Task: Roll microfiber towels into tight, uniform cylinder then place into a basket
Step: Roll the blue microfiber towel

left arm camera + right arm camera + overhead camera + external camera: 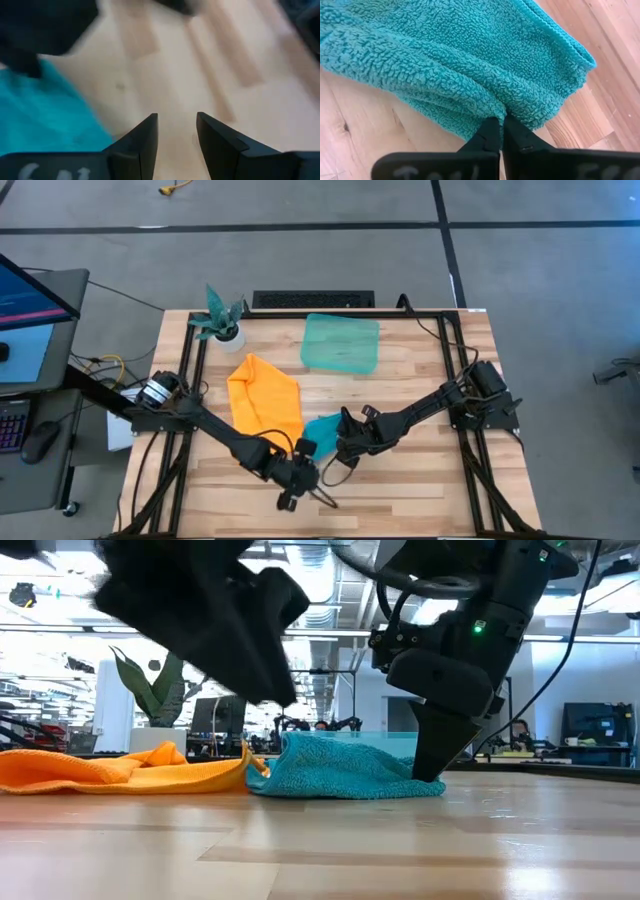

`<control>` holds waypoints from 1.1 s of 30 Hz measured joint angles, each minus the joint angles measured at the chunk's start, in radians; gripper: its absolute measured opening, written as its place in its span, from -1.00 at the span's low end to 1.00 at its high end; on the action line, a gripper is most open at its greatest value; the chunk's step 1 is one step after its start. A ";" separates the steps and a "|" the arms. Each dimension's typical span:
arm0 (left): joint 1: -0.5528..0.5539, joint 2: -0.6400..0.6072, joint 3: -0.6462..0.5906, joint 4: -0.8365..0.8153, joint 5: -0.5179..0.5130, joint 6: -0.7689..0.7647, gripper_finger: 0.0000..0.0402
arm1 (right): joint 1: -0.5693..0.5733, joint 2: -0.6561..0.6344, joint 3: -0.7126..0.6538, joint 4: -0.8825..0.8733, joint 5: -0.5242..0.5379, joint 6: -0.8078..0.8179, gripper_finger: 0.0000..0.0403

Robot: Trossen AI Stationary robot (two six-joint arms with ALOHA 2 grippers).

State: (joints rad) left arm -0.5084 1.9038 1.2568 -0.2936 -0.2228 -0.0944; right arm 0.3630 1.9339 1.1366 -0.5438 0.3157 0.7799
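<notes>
A potted plant [222,320] stood at the bench [420,490] far edge, left of the empty basket [341,343]. The orange towel [264,397] lay spread beside the bunched turquoise towel [460,65]. The right hand [501,131] pinched the turquoise towel's edge, fingers closed; the left hand [176,132] hovered alongside, parted, holding nothing.

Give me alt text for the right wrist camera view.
The right gripper, jaws shut, pinches a fold at the edge of a bunched turquoise towel. The fluffy towel lies on the wooden table and fills most of the picture.
</notes>
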 joint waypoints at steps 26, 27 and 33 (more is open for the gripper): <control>0.096 0.078 0.000 -0.011 -0.096 -0.056 -0.37 | 0.001 0.001 0.000 -0.001 -0.011 0.006 -0.90; 0.101 0.078 0.000 -0.017 -0.094 -0.075 -0.37 | 0.001 0.001 0.000 -0.001 -0.018 0.006 -0.90; 0.129 0.078 -0.046 -0.021 -0.057 -0.152 -0.37 | 0.001 0.001 0.000 -0.002 -0.026 0.006 -0.90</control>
State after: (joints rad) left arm -0.3794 1.9820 1.2107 -0.3148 -0.2799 -0.2460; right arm 0.3645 1.9347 1.1362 -0.5453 0.2897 0.7864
